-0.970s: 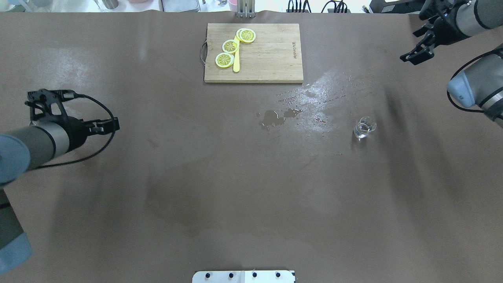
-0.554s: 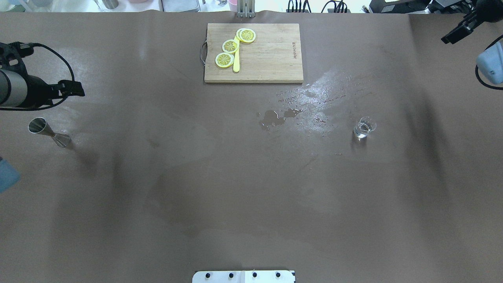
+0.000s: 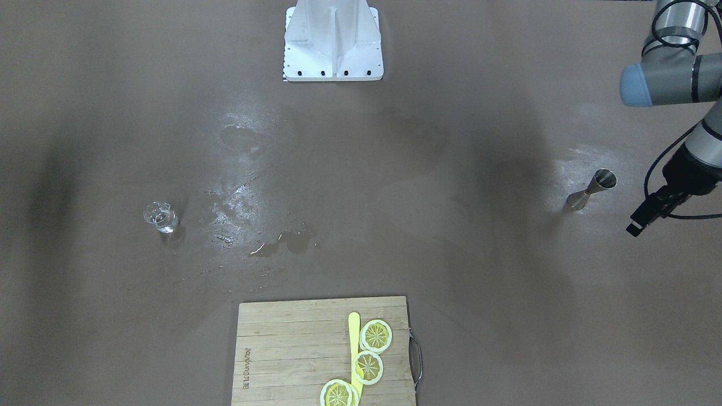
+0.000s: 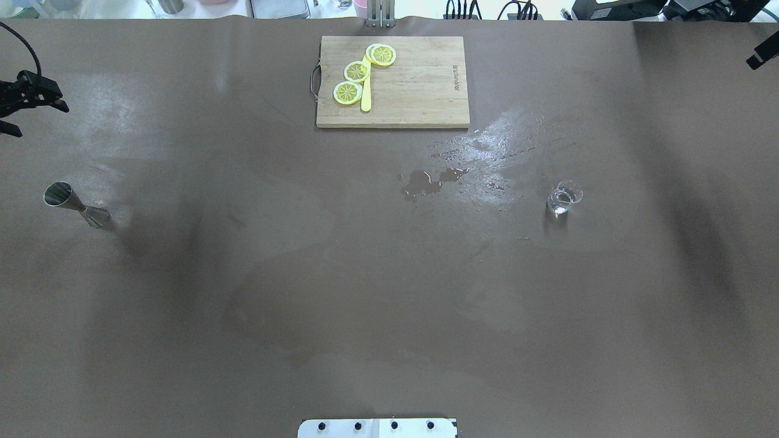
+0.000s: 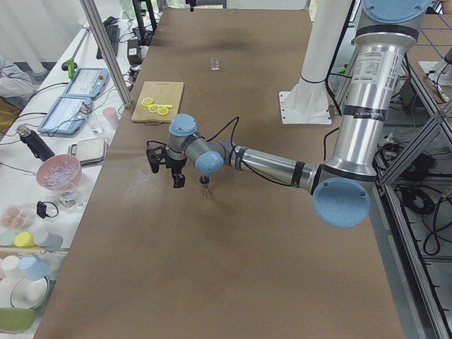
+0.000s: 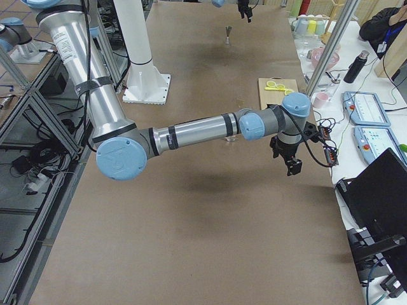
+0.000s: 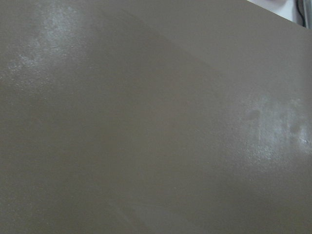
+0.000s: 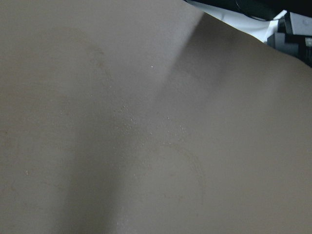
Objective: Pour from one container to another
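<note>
Your left gripper [image 4: 33,115] hangs spread and empty, farther forward than the steel jigger [image 4: 76,205] at the left. The right gripper [image 4: 764,56] is open and empty too. The glass cup [image 4: 564,199] stands at the right, untouched.

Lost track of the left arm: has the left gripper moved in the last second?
Yes. In the overhead view the left gripper has retreated to the left edge, beyond the jigger, farther from the cutting board.
</note>
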